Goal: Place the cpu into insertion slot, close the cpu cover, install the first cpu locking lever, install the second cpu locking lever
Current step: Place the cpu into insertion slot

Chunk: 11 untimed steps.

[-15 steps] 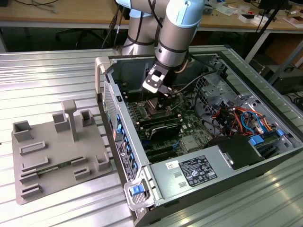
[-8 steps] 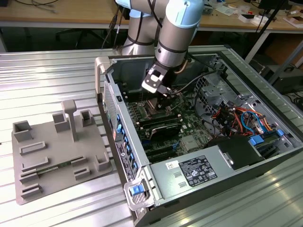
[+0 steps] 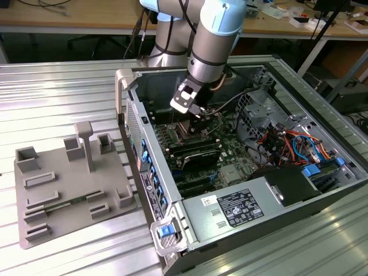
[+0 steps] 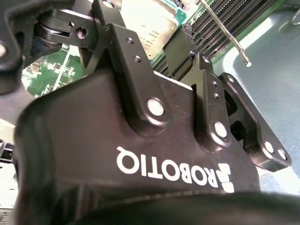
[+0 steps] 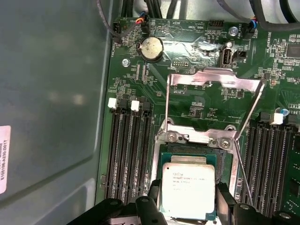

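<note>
Gripping the cpu (image 5: pixel 188 187) by two opposite edges, the claw (image 5: pixel 189 199) is holding it flat over the slot (image 5: pixel 187 151). One finger (image 5: pixel 154 190) is pressing on each side, so the claw is closed on the chip. Whether the cpu is already sitting fully in the slot or hanging just above it, I cannot tell. The edge grip is probably keeping the chip level and square to the slot.

The cover (image 5: pixel 213 79) is standing swung open just beyond the fingertips, hinged at the slot's far edge. That is leaving the slot free to be entered from above. A lever (image 5: pixel 241 159) is lying unlatched beside one finger and running out toward the cover, likely for the same reason.

In the exterior view the claw (image 3: pixel 197 109) is reaching down into the open case (image 3: pixel 138 123).

Counting: one cpu, one slot, one cover, two fingers and one lever that I am making out for sure. One memory bank (image 5: pixel 129 150) is lying on one flank of the claw and a second memory bank (image 5: pixel 269 159) on the other. One coin cell (image 5: pixel 151 48) is sitting well beyond the cover.
</note>
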Available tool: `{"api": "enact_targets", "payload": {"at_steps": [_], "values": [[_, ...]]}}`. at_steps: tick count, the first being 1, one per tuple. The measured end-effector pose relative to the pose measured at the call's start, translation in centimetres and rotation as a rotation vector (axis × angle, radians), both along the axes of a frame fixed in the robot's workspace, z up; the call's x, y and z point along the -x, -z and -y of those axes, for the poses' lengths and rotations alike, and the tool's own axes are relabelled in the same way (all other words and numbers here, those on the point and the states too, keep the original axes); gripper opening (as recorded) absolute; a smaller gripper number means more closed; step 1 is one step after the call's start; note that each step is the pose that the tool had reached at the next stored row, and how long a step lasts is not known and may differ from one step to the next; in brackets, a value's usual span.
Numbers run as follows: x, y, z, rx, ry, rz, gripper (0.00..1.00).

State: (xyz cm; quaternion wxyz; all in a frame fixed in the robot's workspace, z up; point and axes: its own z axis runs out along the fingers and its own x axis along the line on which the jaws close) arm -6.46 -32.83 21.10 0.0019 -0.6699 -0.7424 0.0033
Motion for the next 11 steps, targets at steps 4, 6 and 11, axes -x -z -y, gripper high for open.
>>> {"api": "enact_targets", "payload": {"at_steps": [4, 6, 11], "values": [[0.00, 0.11, 0.00, 0.0000, 0.019, 0.0000, 0.55], [0.00, 0.18, 0.00, 0.0000, 0.023, 0.0000, 0.55], [0.00, 0.32, 0.00, 0.0000, 0.027, 0.0000, 0.55]]}}
